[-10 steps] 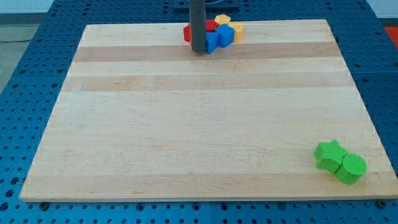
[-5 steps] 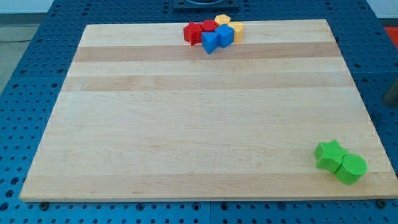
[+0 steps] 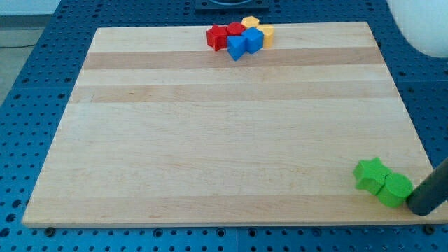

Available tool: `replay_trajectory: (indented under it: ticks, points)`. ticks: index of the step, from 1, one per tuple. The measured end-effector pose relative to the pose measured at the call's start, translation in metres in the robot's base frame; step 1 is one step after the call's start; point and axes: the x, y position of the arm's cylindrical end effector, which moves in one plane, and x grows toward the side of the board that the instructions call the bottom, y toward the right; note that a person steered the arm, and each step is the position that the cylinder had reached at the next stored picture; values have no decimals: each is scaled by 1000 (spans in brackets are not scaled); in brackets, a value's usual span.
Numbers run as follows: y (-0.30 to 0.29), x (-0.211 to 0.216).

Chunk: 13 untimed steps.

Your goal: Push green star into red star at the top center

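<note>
The green star (image 3: 369,174) lies near the board's bottom right corner, touching a green cylinder (image 3: 395,190) on its right. The red star (image 3: 216,36) sits at the top centre, at the left end of a cluster of blocks. My tip (image 3: 420,208) is at the bottom right edge of the board, just right of the green cylinder and close to it. The rod leans up toward the view's right edge.
The top cluster also holds a red cylinder (image 3: 235,29), a blue triangle-like block (image 3: 236,47), a blue block (image 3: 253,39) and two yellow blocks (image 3: 250,22) (image 3: 267,35). A white rounded arm part (image 3: 420,24) fills the top right corner. Blue pegboard surrounds the wooden board (image 3: 210,133).
The rod left the top cluster, was almost out of view at the right edge, and now stands at the bottom right beside the green cylinder. No block has moved.
</note>
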Motion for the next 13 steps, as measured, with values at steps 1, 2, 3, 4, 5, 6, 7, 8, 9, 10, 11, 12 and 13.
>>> replay_trajectory:
  ticks: [1, 2, 3, 4, 5, 6, 7, 8, 9, 10, 11, 12, 13]
  points:
    - [-12, -16]
    - [-28, -44]
    - [-60, -57]
    - [-97, -57]
    - [-124, -73]
    - [-125, -114]
    - [-129, -140]
    - [-149, -129]
    - [-170, -129]
    - [-186, -157]
    - [-199, -197]
    - [-217, -237]
    - [-237, -275]
